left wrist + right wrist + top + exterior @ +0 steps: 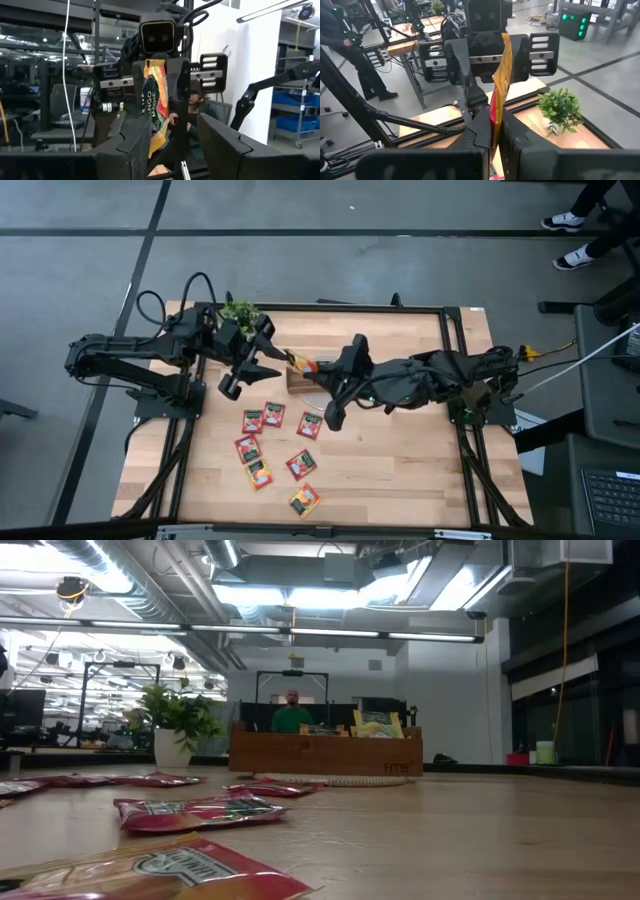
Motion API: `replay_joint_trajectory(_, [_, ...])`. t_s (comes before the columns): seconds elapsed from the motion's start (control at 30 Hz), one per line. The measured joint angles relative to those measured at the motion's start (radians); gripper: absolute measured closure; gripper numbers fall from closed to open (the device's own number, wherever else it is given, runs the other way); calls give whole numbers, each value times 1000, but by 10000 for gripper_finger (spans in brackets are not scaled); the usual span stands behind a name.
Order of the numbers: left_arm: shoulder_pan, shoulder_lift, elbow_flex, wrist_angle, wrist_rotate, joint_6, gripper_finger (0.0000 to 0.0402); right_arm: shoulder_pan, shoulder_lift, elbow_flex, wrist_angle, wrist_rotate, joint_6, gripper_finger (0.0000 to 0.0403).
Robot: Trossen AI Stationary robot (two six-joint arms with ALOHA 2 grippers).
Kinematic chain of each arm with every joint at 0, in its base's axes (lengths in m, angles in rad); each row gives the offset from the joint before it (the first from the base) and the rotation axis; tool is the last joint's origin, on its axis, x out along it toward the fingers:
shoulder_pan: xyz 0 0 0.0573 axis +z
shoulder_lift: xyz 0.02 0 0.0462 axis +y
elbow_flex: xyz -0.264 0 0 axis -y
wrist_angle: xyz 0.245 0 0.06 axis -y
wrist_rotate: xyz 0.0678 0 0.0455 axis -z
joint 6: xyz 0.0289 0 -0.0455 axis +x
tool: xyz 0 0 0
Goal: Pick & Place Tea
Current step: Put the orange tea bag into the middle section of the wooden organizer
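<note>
The two arms meet in the air above the wooden tray (pixel 298 380), near the back of the surface (pixel 400 470). Between them is one orange tea sachet (pixel 301 364).

The right gripper (pixel 316 369) is closed tight on one end of the sachet. The left gripper (pixel 285 357) has its fingers partly open just short of the other end. They do not yet sit on both sides of the sachet, so they do not press on it.

The sachet hangs on its edge, and its long side runs from one gripper to the other. I think the next move depends on this: the right gripper has the real hold, and the tray lies far under the sachet.

Seven more sachets (pixel 261 419) lie flat on the surface, nearer the front. The potted plant (pixel 239 313) stands behind the left gripper.
</note>
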Motion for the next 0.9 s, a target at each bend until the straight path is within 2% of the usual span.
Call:
replay_joint_trajectory(0.43, [35,-6,0,-43,-15,-15,244,24,0,0,-28,-25,28,385])
replay_joint_trajectory(0.9, [-3,1,0,-46,-14,-30,244,7,0,0,-55,-31,25,385])
